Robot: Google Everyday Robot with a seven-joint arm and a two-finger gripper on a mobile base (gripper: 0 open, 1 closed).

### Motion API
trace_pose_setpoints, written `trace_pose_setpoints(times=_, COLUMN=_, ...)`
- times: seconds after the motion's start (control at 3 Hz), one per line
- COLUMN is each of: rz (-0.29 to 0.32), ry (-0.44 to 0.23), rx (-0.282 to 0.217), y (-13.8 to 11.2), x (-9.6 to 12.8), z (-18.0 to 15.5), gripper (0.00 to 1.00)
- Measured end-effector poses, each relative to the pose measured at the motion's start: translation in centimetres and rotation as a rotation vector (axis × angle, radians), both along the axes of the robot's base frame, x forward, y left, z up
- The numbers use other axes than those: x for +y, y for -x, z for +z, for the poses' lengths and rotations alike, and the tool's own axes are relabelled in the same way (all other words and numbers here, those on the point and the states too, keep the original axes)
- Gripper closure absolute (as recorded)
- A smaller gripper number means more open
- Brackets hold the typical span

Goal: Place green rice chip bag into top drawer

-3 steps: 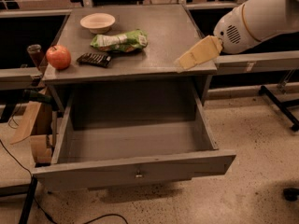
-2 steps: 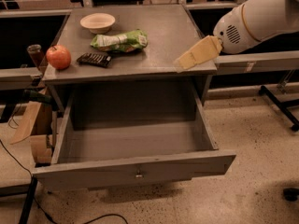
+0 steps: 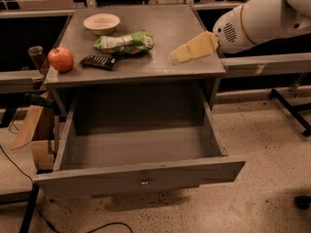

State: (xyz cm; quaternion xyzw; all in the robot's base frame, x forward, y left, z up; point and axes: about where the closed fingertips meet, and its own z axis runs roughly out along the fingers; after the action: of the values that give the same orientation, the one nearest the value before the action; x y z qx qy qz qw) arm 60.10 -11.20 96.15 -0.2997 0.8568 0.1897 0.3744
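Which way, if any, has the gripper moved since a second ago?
Yes: the gripper has moved left, away from the front right corner of the table and toward the green rice chip bag.

Grey table [image 3: 167,21]: bowl [image 3: 101,23] 10 o'clock; green rice chip bag [image 3: 124,42] near centre; dark bar [image 3: 98,61] 8 o'clock; apple [image 3: 60,59] 9 o'clock; gripper [image 3: 176,56] over 4 o'clock.

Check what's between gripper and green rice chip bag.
Only bare tabletop, in camera view. The gripper sits apart from the green rice chip bag, near the tabletop edge.
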Motion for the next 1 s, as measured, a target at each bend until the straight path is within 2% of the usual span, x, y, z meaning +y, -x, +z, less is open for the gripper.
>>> trace_pose_setpoints(times=0.33, rz=-0.07, ry=-0.073, rx=-0.01, y=-3.0, x=1.5, z=0.5, gripper=0.0)
trace_pose_setpoints(times=0.67, rz=-0.156, ry=-0.189, rx=-0.001, y=-6.2, x=3.4, z=0.5, gripper=0.0)
trace_pose_setpoints(times=1.0, rz=-0.156, ry=-0.189, rx=-0.001, y=-6.2, x=3.4, z=0.5, gripper=0.0)
